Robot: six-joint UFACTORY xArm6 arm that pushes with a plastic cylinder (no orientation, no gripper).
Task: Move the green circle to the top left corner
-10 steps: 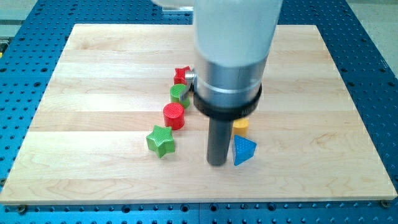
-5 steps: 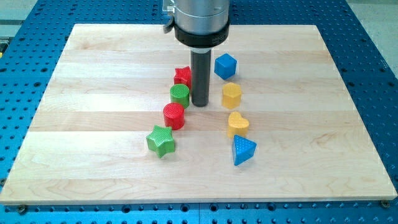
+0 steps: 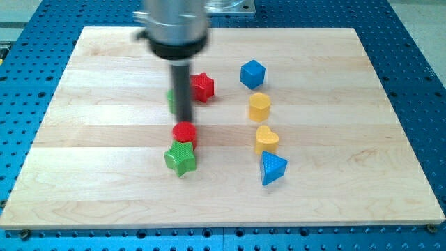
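Tip (image 3: 184, 120) down on the board (image 3: 83, 174), no fingers to open or close. Green circle (image 3: 171, 100) mostly hidden behind the rod, touching its left side. Red circle (image 3: 185, 132) just below, red star (image 3: 203, 86) upper right. Risk: circle slipping off sideways, or dragging neighbours along.

We can read no text, label, brand, number or sign anywhere in the camera view. The wooden board (image 3: 334, 188) carries only plain grain, and the blue perforated table (image 3: 425, 84) around the board shows rows of holes and no markings. The coloured blocks on the board bear only ribbed surface texture, with no letters.
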